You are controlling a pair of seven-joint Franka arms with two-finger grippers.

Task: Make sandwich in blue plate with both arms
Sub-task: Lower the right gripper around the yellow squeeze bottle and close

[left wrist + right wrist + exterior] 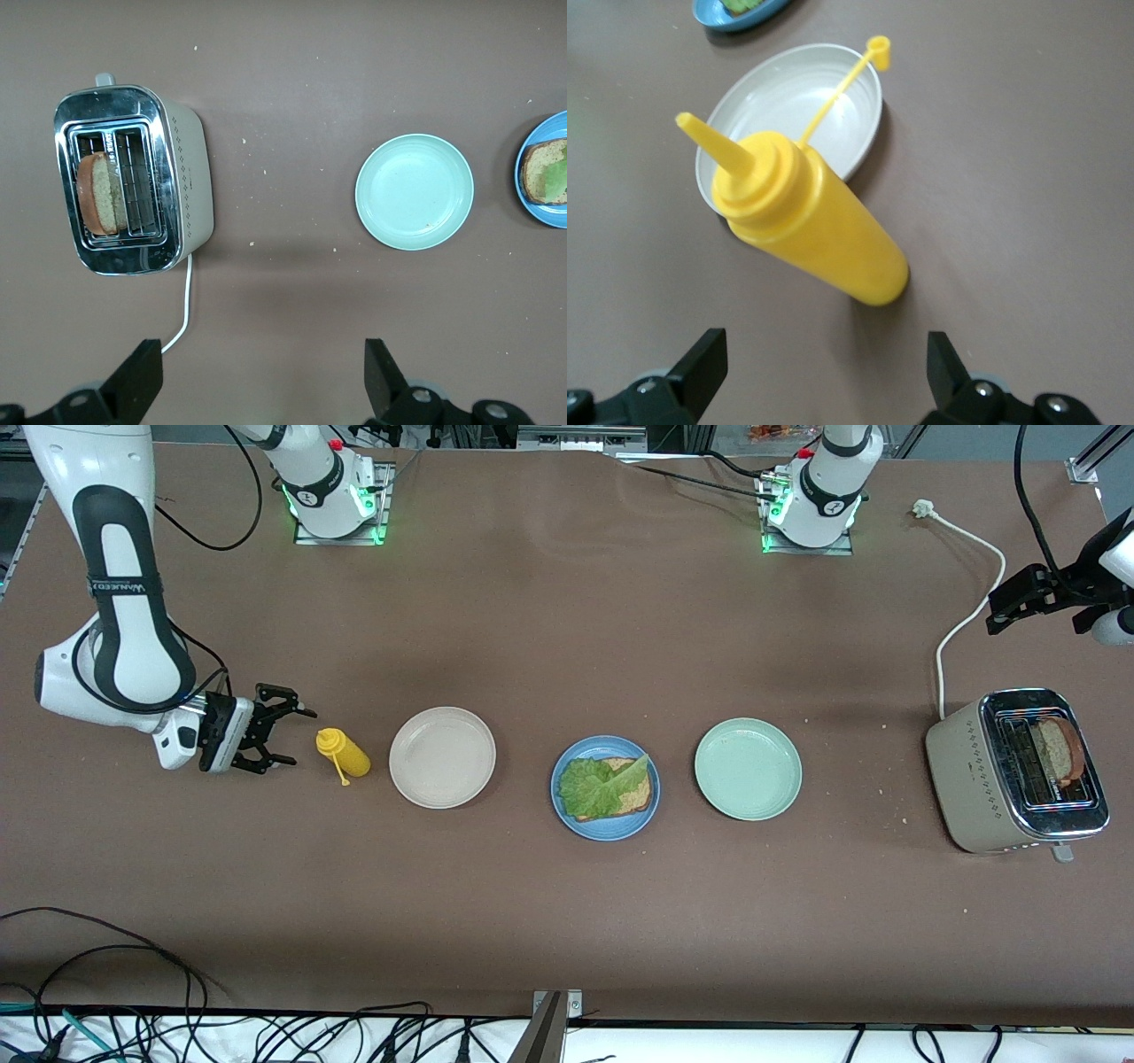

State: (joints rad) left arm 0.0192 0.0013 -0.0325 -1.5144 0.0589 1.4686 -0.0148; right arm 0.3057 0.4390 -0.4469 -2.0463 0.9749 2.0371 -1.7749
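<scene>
One slice of brown bread [631, 790] lies on the blue plate [605, 829] with a ruffled lettuce leaf [595, 784] on top of it, and you can see that neither gripper is anywhere near it. Your right gripper [282, 735] sits low at the right arm's end of the table with its jaws spread wide and nothing between them; the yellow squeeze bottle [345, 753] stands just beside the fingertips, apart from them, its cap dangling on a strap toward the beige plate [442, 757]. That beige plate lies between the bottle and the blue plate, so the sandwich is well apart from this gripper. Your left gripper [1019, 598] hangs over the table at the left arm's end, jaws also spread and empty, above the bare surface near the toaster [974, 779] and its white cord [970, 615]. You can see a second bread slice [96, 193] standing in one toaster slot. Between toaster and blue plate lies the pale green plate [748, 769]. You have the three plates in a row, none touching, with broad open tabletop nearer the camera and toward the bases. Scattered crumbs [886, 788] dot the surface near the toaster.
</scene>
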